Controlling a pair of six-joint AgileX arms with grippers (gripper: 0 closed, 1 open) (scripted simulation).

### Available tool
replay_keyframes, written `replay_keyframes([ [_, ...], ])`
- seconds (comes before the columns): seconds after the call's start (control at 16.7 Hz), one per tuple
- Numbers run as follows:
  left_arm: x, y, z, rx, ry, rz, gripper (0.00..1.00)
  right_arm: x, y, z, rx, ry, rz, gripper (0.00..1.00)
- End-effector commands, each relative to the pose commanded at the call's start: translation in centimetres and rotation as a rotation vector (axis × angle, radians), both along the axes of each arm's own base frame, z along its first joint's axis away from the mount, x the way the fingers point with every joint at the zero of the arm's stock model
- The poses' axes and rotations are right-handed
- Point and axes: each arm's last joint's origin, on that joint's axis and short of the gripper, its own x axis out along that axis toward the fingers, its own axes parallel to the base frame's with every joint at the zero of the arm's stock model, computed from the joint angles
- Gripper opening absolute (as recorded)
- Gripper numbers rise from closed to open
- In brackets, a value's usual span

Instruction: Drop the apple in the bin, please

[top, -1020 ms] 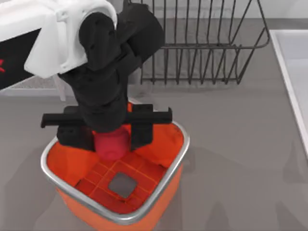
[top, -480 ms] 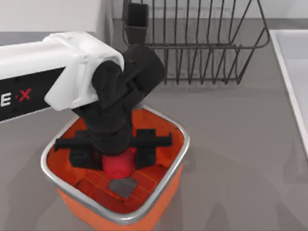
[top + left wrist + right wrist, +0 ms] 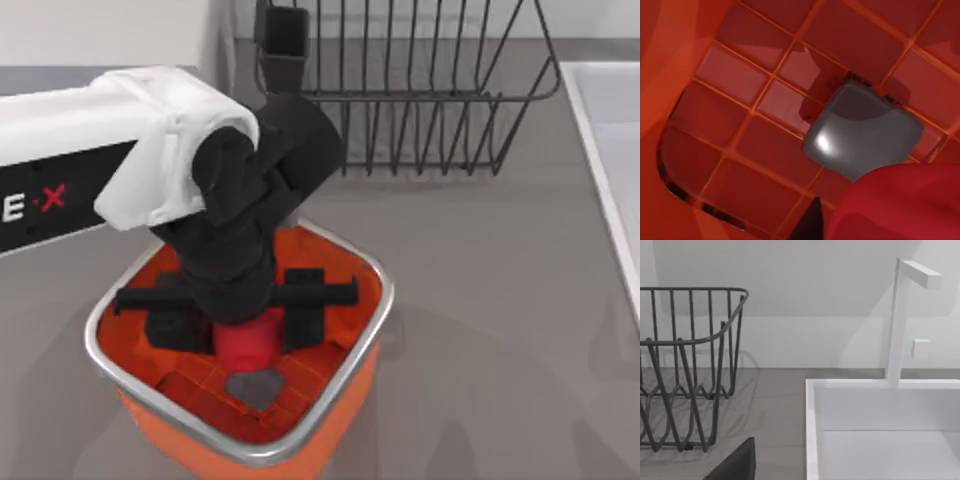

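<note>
1. Inside the bin, lower left of the top view: left gripper is reaching down into the orange container, below the silver rim line.
2. Left gripper fingers sit tight on either side of the apple, narrow gap, apple clamped between them. Apple is red, rounded, partly hidden under the black wrist.
3. Apple is held above the gridded floor, just next to the grey centre square as seen from above. Whether it touches the floor: can't tell.
4. Left wrist view: red grid floor of the bin close up, grey centre square shiny, apple bulging into one corner of the frame, a dark fingertip sliver beside it.
5. Bin sits on the grey table, left of centre. Black wire dish rack stands behind it at the far edge, apart from the bin.
6. White sink runs along the table's right edge.
7. Right wrist view: dish rack, sink basin with white faucet. One dark finger of the right gripper at the frame edge; opening can't be judged.
</note>
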Motion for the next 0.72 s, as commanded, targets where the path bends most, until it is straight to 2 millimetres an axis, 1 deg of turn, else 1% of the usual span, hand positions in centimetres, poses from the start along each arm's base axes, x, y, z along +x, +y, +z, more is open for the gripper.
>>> replay_keyframes([
  [0.36,0.0,0.0,0.0,0.0,0.0,0.0,0.98,0.0,0.0,0.0,0.0,0.0,0.0,1.0],
  [0.42,0.0,0.0,0.0,0.0,0.0,0.0,1.0,0.0,0.0,0.0,0.0,0.0,0.0,1.0],
  [0.72,0.0,0.0,0.0,0.0,0.0,0.0,1.0,0.0,0.0,0.0,0.0,0.0,0.0,1.0],
])
